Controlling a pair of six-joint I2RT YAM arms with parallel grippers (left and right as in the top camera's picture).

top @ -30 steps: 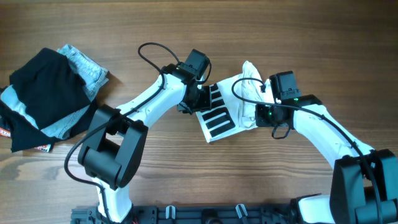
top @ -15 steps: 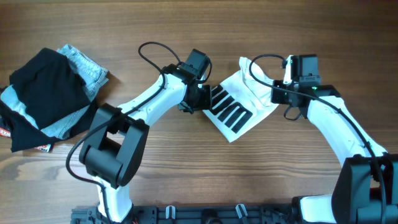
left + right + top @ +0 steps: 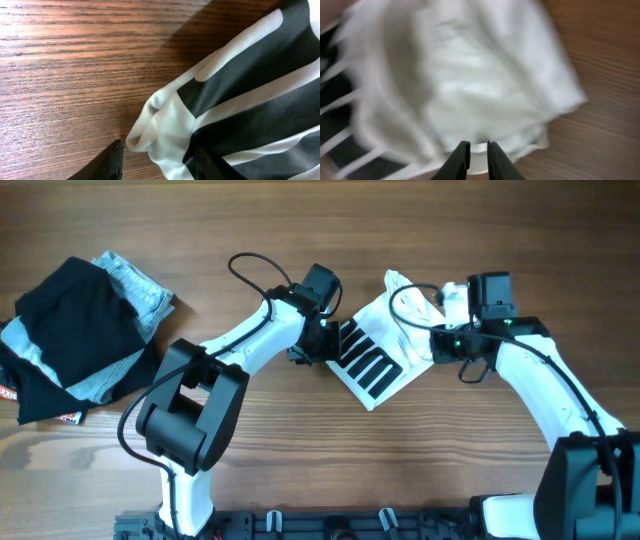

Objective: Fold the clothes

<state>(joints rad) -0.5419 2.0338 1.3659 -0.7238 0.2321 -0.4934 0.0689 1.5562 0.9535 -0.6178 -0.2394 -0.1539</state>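
Note:
The clothes, a white T-shirt with thick black bars, lie bunched at the table's middle between both arms. My left gripper sits at the shirt's left edge. In the left wrist view its fingers stand apart astride a white rolled fold, with wood showing beside the left one, so the left gripper is open. My right gripper is at the shirt's right edge. In the blurred right wrist view the right gripper is nearly shut, with a white hem in the narrow slit.
A black garment lies over a light-blue denim piece at the far left. The arms' black base rail runs along the front edge. Bare wood lies in front of the shirt.
The right gripper pulled the shirt's right side out to the right and up, spreading the bars, then dipped slightly back left. Its jaws have eased a little. The left arm held still.

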